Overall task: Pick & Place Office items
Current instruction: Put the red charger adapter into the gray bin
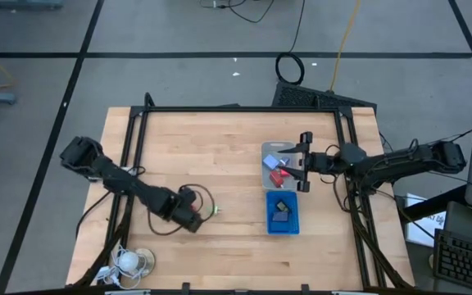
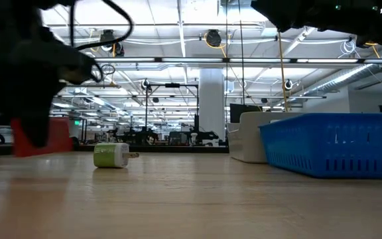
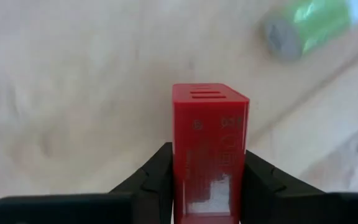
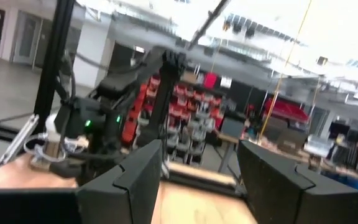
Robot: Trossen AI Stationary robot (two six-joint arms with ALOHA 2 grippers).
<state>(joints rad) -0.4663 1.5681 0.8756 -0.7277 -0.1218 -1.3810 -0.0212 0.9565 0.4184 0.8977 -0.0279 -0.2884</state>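
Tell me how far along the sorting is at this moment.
Done: several office items lie in the clear tray, and dark pieces in the blue tray. In hand: the left gripper is shut on a red block. Left: the green bit lies on the table. The right gripper waits open above the clear tray.

Glossy plastic red block (image 3: pixel 210 155); matt wood table (image 1: pixel 220 156).

Left gripper (image 3: pixel 207 177) clamped low at table; right gripper (image 4: pixel 199 180) open, raised.
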